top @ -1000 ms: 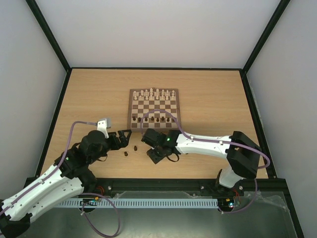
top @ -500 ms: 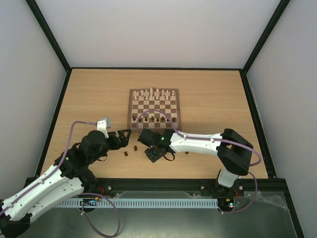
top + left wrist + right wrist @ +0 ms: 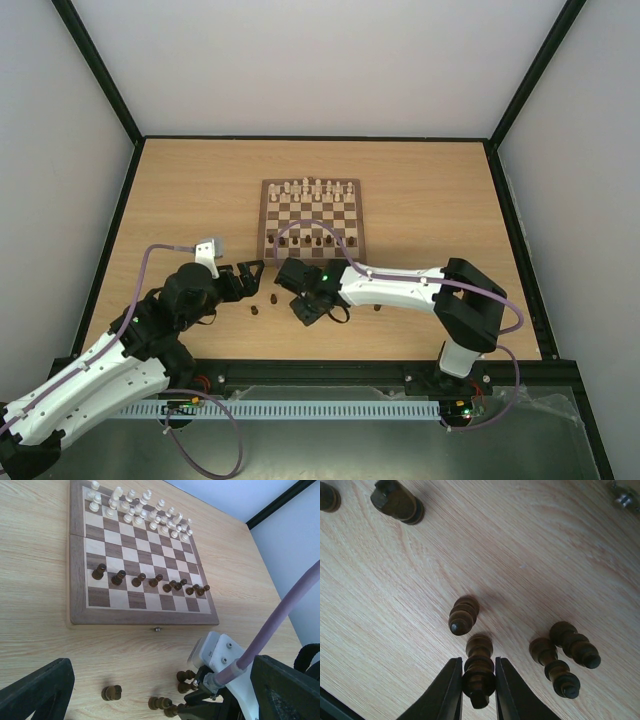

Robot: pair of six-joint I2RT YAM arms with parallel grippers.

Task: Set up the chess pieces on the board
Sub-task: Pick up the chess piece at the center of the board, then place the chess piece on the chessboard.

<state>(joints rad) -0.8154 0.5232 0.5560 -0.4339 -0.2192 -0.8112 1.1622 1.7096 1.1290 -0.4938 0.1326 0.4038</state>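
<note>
Your right gripper [image 3: 479,682] sits further left than before, pinching a dark chess piece [image 3: 479,664] (on the counter [image 3: 560,555]); your left gripper [image 3: 254,276] gapes wide.

a light wooden table [image 3: 180,200] fills the middle of the top view. a chessboard [image 3: 264,215] lies flat on it, just above the centre of the frame. loose dark chess pieces [image 3: 254,310] lie on the bare wood below the board's lower left corner, and a single piece [image 3: 376,307] lies below its lower right corner. in the right wrist view several stand upright, with a pair [image 3: 555,667] just beside each other at the lower right.
</note>
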